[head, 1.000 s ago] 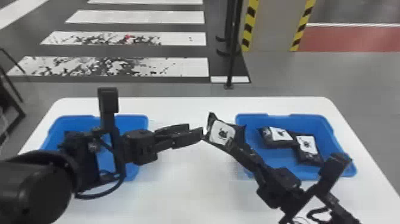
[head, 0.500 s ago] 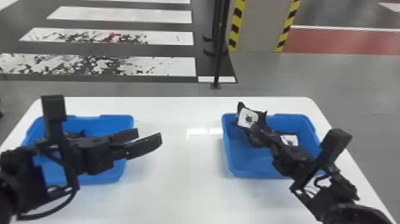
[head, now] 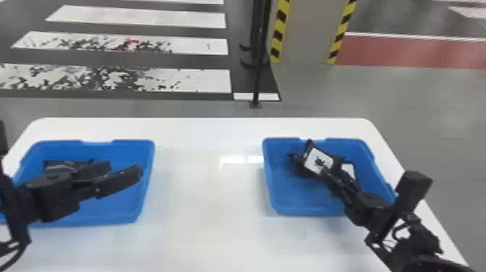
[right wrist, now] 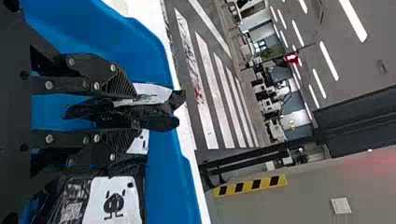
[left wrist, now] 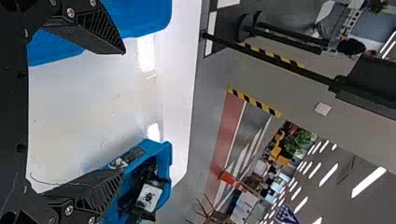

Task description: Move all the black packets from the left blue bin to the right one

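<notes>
My right gripper [head: 328, 174] is over the right blue bin [head: 302, 207], starting to let go of a black packet [head: 318, 161] with a white label. In the right wrist view that packet [right wrist: 161, 109] is still between the fingers of the right gripper [right wrist: 134, 115]. Other labelled packets lie in this bin, one [head: 349, 169] behind the gripper and one [right wrist: 114, 200] beside its fingers. Above the left blue bin [head: 108, 216] my left gripper [head: 125, 169] stands open and empty, partly covering a dark packet [head: 54, 164] inside. The left wrist view shows the left gripper [left wrist: 123, 112] with its fingers wide apart.
Both bins stand on a white table [head: 206, 202], with bare tabletop between them. Beyond the table's far edge a thin black post [head: 257, 72] rises from the floor, near a pillar [head: 307, 32] with yellow-black stripes.
The right gripper has carried its packet from beside the right bin's left wall to over that bin. The left gripper has moved left, away from the middle, over the left bin. The head view has shifted.
</notes>
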`<action>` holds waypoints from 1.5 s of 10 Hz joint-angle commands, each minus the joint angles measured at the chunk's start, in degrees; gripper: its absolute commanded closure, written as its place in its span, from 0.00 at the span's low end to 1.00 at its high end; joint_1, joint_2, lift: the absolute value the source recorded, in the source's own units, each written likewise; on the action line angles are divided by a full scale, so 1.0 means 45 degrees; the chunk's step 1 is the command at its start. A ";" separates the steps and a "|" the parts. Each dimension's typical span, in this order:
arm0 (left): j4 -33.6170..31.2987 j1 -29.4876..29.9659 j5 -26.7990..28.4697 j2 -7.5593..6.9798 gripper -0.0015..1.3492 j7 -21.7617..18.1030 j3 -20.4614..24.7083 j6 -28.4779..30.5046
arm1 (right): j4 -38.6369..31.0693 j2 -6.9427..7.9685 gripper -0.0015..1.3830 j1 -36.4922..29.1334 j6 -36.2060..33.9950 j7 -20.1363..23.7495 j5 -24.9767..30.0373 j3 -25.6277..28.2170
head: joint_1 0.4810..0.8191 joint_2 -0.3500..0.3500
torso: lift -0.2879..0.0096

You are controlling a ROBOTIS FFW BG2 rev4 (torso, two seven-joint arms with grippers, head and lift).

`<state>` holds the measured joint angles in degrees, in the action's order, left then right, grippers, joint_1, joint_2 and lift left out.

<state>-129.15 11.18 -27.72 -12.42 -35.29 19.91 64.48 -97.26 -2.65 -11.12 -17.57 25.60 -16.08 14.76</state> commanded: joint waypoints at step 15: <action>0.7529 -0.6048 0.5931 -0.1868 0.11 -0.0030 0.0501 0.2296 | -0.5808 0.0600 0.20 -0.8091 0.4123 -0.1647 -0.1505 -0.0436 | 0.63 0.83 | 0.50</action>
<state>-98.22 -14.46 -1.45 -20.39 -35.45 23.62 74.85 -124.05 0.00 -47.61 1.20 18.19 -22.19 12.99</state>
